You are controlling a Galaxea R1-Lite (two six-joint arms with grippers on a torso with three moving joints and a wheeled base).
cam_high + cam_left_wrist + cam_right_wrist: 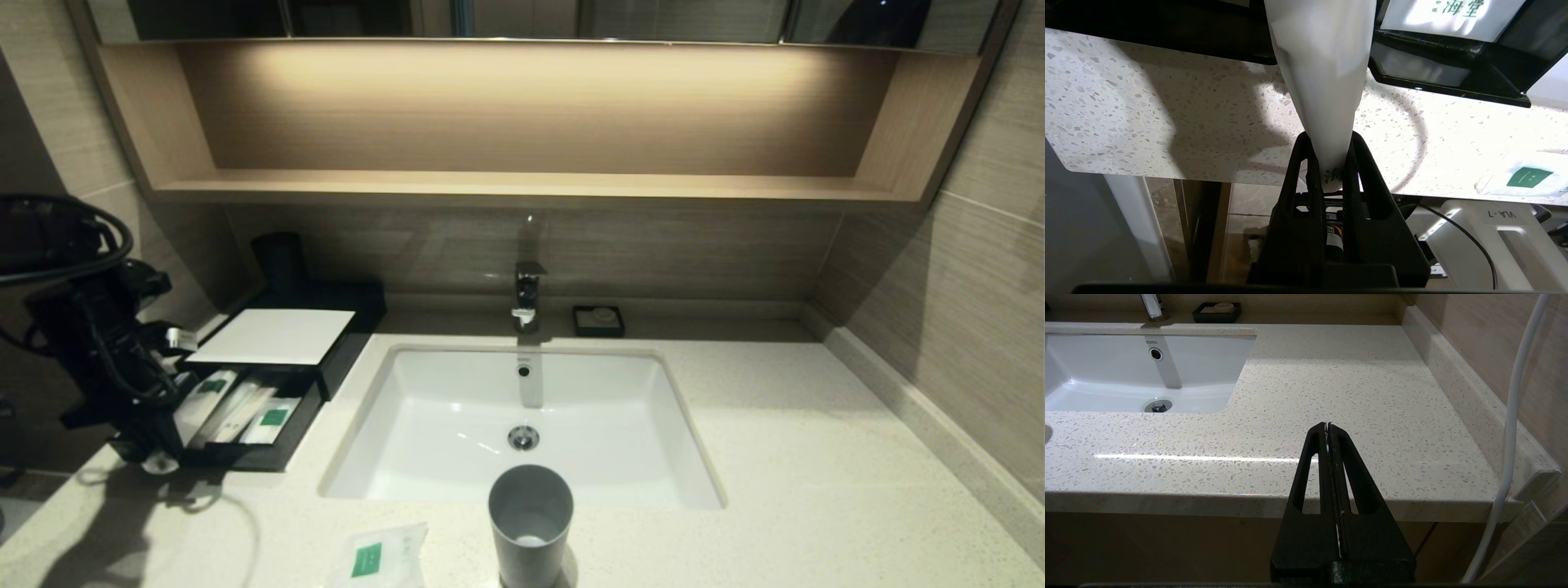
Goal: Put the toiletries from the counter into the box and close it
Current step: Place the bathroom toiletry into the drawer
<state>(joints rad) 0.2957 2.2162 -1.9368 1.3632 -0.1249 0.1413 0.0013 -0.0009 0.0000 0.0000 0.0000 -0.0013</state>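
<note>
Left tool (1327, 167): jaws nearly closed, pinching the end of a translucent-white packet (1323, 73). In the left wrist view the packet runs from the jaw tips up through the centre to the top edge of the frame, toward the black box (1449, 77) at upper right. In the head view this tool (163, 408) sits at the left edge of the frame, at the near left corner of the open drawer (269, 453).

Right tool (1327, 430): jaws pressed together, nothing held, parked off the near edge of the worktop (1351, 388) at lower centre of its own view.

Task items: in the head view two or three packets (245, 408) lie in the drawer at centre left; the exact count cannot be made out. One squarish packet with a green label (375, 559) lies on the worktop at the bottom edge, left of the grey cup (531, 523). The white panel (273, 335) tops the box.

Handling, as judged: the packets appear light, thin and limp. The held one creases at the pinch. The film is likely slippery. An edge or corner grip is advisable, since each packet lies flat on its support.

Obscured: the far end of the held packet is cut off by the frame. In the head view the arm hides it, so whether it has reached the drawer cannot be told. The squarish packet is clipped by the bottom of the frame.
</note>
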